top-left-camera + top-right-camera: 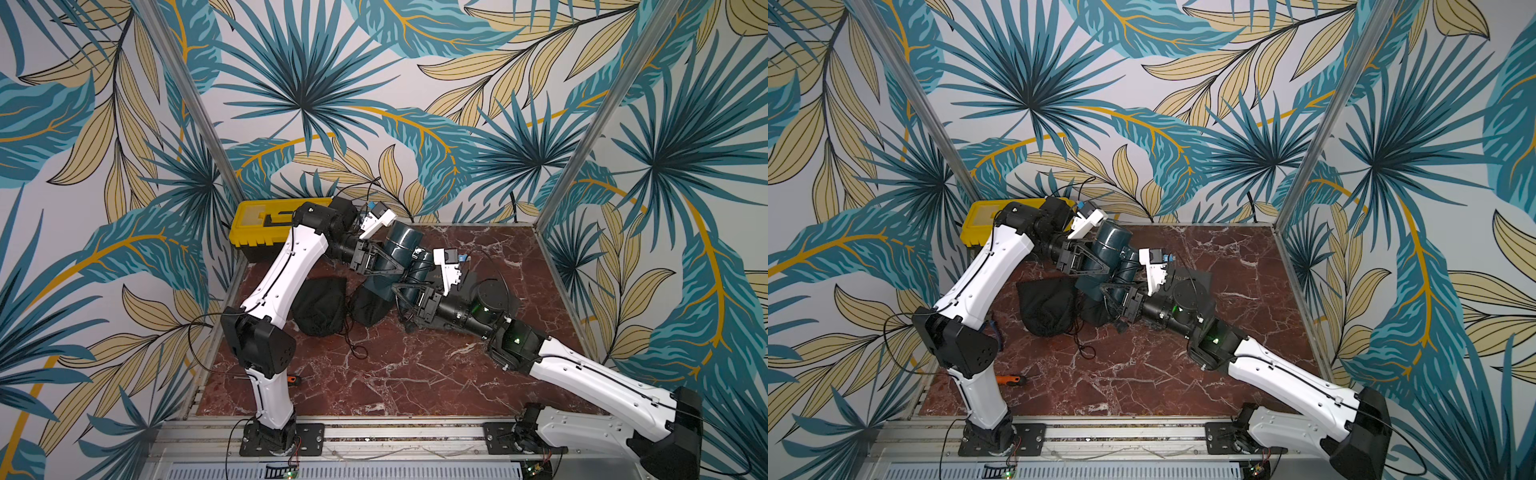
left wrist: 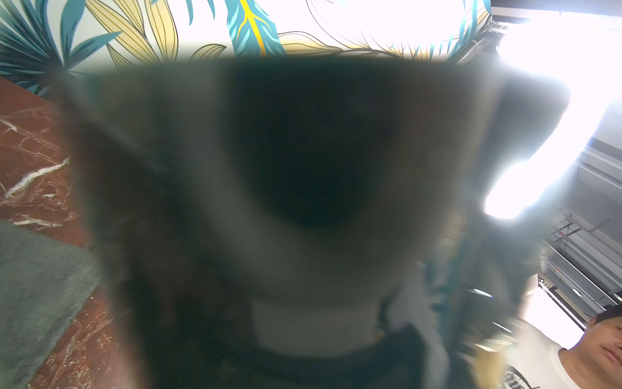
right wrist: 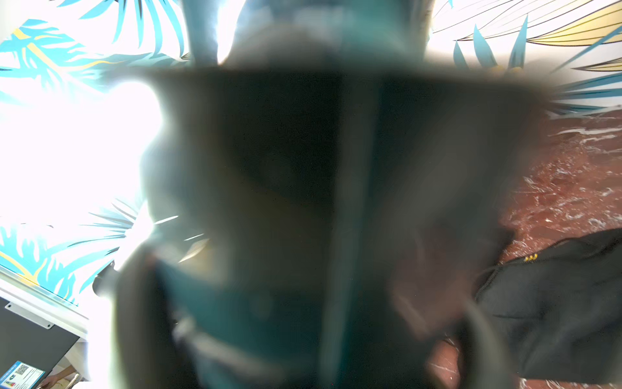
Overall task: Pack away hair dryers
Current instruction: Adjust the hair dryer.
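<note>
Hair dryer [image 1: 401,249], dark teal, hangs tilted above the far middle of the red marble worktop [image 1: 415,374]. Its far end is raised and its near end is down at a black pouch [image 1: 320,307]. The left pincer [image 1: 388,266] is clamped across the thick barrel. The right pincer [image 1: 401,291] straddles a thinner part just right of that; whether it presses, I cannot tell. Both wrist views are filled by blurred dark plastic. A yellow toolbox [image 1: 253,228] sits far left.

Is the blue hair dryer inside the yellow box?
No, the blue hair dryer is outside the yellow box, over the red table.
</note>
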